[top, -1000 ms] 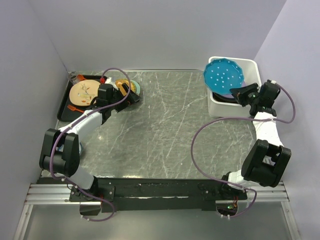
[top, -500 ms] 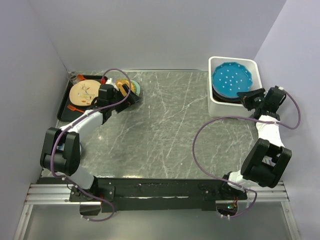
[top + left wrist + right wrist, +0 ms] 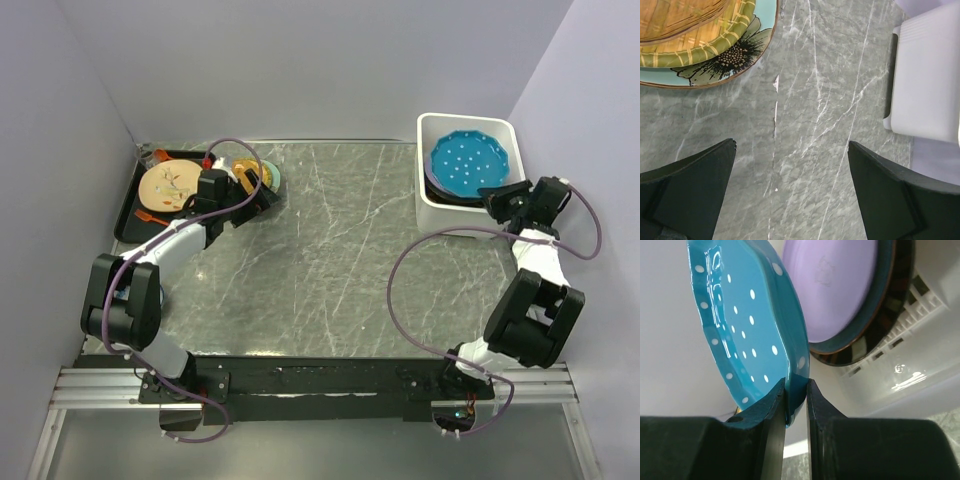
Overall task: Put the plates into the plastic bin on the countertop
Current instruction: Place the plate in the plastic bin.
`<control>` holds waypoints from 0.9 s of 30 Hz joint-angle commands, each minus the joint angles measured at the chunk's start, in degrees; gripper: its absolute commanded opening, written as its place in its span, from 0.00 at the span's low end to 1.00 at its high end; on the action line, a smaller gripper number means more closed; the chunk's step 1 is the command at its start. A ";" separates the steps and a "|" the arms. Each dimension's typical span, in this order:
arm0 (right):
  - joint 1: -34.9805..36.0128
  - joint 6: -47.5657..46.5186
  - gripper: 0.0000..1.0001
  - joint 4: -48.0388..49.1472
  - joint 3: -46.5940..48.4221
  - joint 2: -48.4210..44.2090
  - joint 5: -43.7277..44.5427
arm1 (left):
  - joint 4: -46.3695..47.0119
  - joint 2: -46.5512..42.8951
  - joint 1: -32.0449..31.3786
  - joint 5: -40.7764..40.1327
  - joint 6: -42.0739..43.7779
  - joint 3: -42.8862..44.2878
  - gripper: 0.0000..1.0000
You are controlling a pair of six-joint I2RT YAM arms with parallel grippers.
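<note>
The right pincer is closed narrow on the rim of a teal plate with white dots, one finger on each face of the plate's near edge. The plate tilts up ahead of the pincer, inside the white bin. Beyond it, deeper in the bin, a lavender plate lies on a dark blue-grey plate.

The left pincer stands wide with nothing between its fingers, over the grey countertop. Just ahead of it and to its left, a bamboo-patterned plate sits on a flowered plate. Just to the left of this pincer, a black tray holds a cream plate.
</note>
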 commanded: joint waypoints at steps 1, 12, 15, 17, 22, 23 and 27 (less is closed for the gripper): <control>-0.36 2.19 0.04 10.76 4.41 1.31 -1.16 | 0.58 0.16 -0.37 -0.51 0.87 1.72 0.99; -0.09 3.34 0.04 11.12 7.58 3.24 -1.60 | 0.23 1.30 -0.37 -0.34 1.05 2.51 0.99; -0.01 3.69 0.03 10.77 7.85 2.46 -2.83 | 0.40 1.74 -0.37 -0.34 1.05 2.60 0.99; -0.01 4.21 0.03 10.76 7.76 1.41 -3.62 | 0.32 2.09 -0.37 -0.25 1.14 2.77 0.99; 0.25 4.57 0.03 9.45 7.85 -1.50 -4.41 | 0.49 2.44 -0.37 -0.16 1.05 2.95 0.99; 0.26 4.74 0.03 9.18 7.94 -2.46 -4.59 | 0.49 2.53 -0.37 -0.16 1.05 2.95 0.99; 0.34 4.57 0.03 7.60 9.43 -3.61 -4.15 | 0.84 2.71 -0.46 0.28 0.87 2.95 0.99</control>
